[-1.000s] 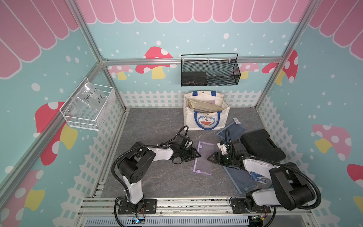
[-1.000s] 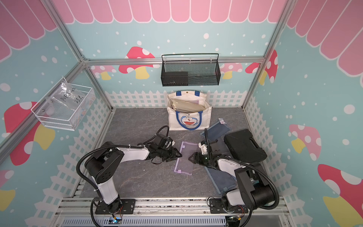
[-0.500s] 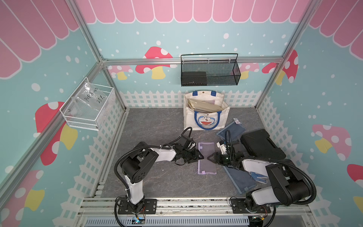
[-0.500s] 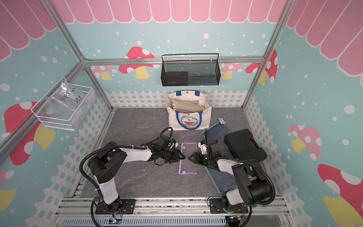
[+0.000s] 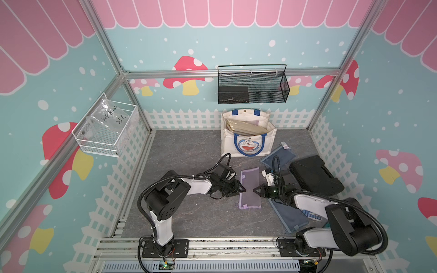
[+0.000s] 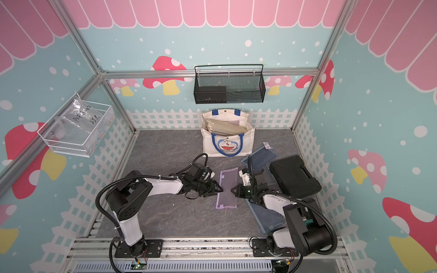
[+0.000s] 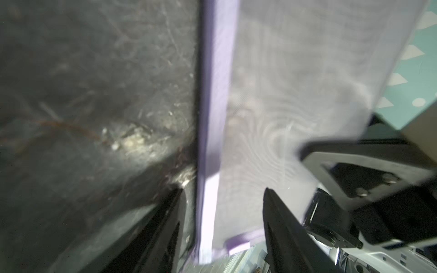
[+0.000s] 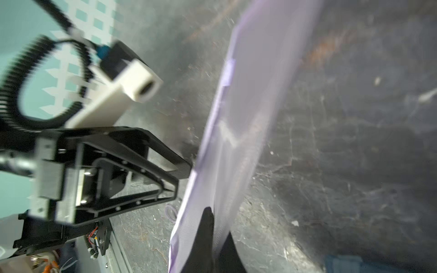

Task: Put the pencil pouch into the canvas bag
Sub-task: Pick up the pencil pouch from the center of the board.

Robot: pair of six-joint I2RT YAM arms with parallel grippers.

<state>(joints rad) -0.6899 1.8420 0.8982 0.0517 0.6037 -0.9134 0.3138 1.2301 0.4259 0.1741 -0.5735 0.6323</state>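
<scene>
The pencil pouch (image 5: pixel 250 186) (image 6: pixel 228 188) is a flat purple mesh sleeve tilted up between both arms, its right edge lifted off the grey floor. My right gripper (image 5: pixel 255 189) (image 8: pixel 216 227) is shut on the pouch's (image 8: pixel 248 106) right long edge, pinching the mesh. My left gripper (image 5: pixel 243 189) (image 7: pixel 222 212) is open, with the solid purple border of the pouch (image 7: pixel 272 94) between its jaws. The canvas bag (image 5: pixel 248 141) (image 6: pixel 227 144) stands upright behind them by the back fence, mouth open, with beige flat items inside.
A black hard case (image 5: pixel 314 175) lies right of my right arm. One blue pouch (image 5: pixel 280 157) lies beside the bag and another (image 5: pixel 289 215) under my right arm. A black wire basket (image 5: pixel 253 87) hangs on the back wall, a white one (image 5: pixel 106 132) on the left.
My right gripper moved in to the pouch's right edge and closed on it. My left gripper barely moved, its open jaws already at the pouch's left edge.
</scene>
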